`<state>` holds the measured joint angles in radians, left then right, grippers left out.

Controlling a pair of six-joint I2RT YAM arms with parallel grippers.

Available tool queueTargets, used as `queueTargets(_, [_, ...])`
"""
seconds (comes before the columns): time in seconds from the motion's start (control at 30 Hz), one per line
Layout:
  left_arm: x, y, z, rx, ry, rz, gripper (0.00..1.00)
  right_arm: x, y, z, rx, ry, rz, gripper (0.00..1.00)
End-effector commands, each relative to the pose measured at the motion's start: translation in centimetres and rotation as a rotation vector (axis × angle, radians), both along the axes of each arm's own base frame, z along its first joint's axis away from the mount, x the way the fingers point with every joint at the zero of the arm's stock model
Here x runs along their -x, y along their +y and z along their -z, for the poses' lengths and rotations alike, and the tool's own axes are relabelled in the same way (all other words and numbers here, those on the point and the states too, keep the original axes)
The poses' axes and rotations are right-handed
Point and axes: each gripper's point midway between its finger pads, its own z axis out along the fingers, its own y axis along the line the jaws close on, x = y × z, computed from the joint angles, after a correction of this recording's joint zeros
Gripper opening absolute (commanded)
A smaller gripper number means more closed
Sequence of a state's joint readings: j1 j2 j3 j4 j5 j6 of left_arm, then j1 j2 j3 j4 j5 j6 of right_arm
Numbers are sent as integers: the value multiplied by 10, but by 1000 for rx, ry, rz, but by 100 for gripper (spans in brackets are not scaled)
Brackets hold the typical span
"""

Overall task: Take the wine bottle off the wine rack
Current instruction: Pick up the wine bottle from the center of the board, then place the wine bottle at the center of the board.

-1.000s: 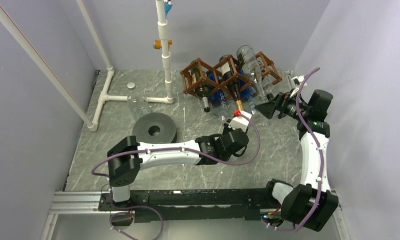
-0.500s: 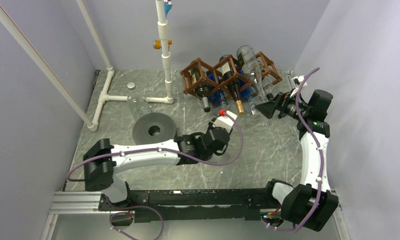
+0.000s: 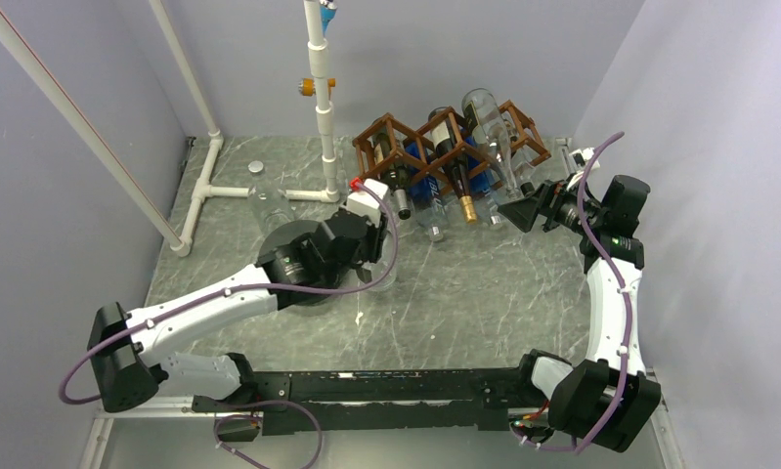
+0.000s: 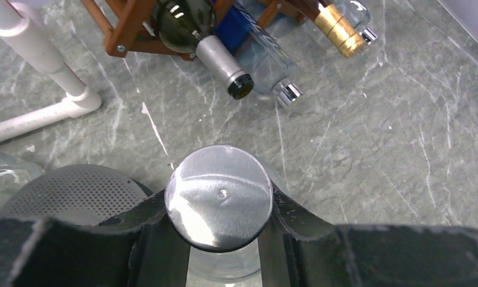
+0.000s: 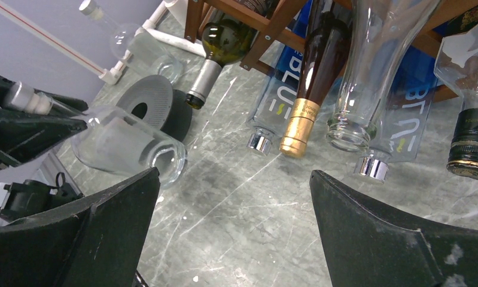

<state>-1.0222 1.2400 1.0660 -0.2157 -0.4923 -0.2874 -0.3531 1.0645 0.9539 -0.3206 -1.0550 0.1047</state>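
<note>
The brown wooden wine rack [image 3: 417,140] stands at the back of the table with several bottles in its cells, necks pointing forward. My left gripper [image 3: 374,266] is shut on the neck of a clear frosted bottle [image 5: 125,148] with a silver cap [image 4: 219,196], held clear of the rack beside the dark disc. In the left wrist view my left gripper [image 4: 219,206] has a finger on each side of the cap. My right gripper [image 3: 516,210] is open and empty in front of the rack's right end; in the right wrist view my right gripper [image 5: 233,179] hangs over bare table.
In the rack lie a dark green bottle [image 4: 191,27], a gold-foiled brown bottle [image 5: 311,78], blue-labelled clear bottles [image 5: 278,98] and an open clear glass bottle [image 5: 368,66]. A dark grey disc [image 3: 293,252], a white pipe frame [image 3: 323,117] and a loose clear bottle [image 3: 267,205] stand left.
My left arm has swung left and back from in front of the rack's middle to the disc, carrying the clear bottle. The right arm has not moved.
</note>
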Motion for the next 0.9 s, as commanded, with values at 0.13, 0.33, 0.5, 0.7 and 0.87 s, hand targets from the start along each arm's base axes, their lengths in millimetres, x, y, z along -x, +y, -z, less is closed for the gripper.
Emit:
queueTargets(0.13, [-26,33,-99,186,-216,-42,0,-2,-2,-8,26,-49,3,99])
queueTargets(0.33, [-52,51,-110,197,-260,-91,0,-1,-2,-8,27,-51,2,99])
queueTargets(0.5, [-69,56,-125,229,-311,-110,0,-1,-2,-8,25,-50,0,99])
queueTargets(0.7, [-89,67,-137,218,-356,-140,0,0,-1,-9,24,-54,-1,99])
queueTargets(0.87, [-114,78,-142,216,-388,-171,0,0,-1,-10,27,-59,-1,99])
